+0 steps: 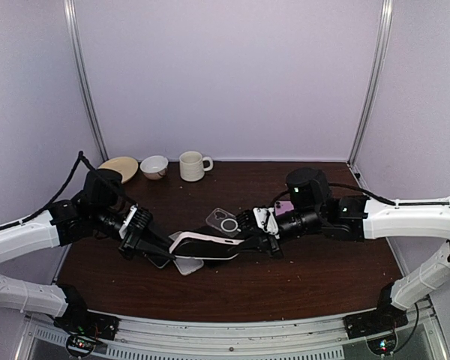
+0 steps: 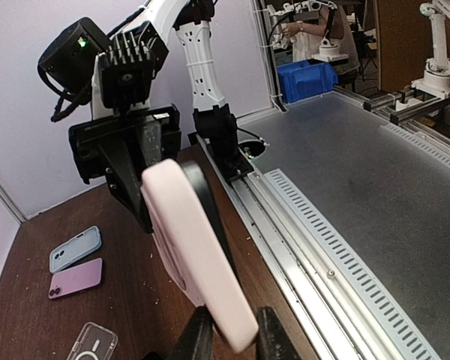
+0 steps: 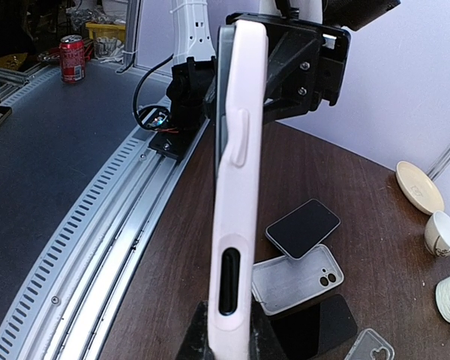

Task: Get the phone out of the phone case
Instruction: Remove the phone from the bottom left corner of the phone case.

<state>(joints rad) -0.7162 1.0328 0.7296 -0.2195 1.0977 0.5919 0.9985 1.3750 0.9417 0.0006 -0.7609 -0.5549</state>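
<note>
Dark wood tabletop runs out to lilac walls. From above, open wood shows along the near strip by the metal rail and on the right side. The two arms meet over the middle. Between them the pink phone case is held on its long edge above the table with the black phone seated in it. The right gripper is clamped on its right end, and the left gripper is at its left end. Along the far edge stand a tan plate, a white bowl and a mug, mouths up. A clear case lies just behind the held one.

From the left wrist, the case slants away, its near end between the left fingers. They flank it closely and pinch it. To the right the table edge meets the rail. To the left lie a blue-grey case and a purple phone.

From the right wrist, the case stands edge-on, its port end gripped between the right fingers. Beside it a white case lies hollow side up, a dark handset just behind.
</note>
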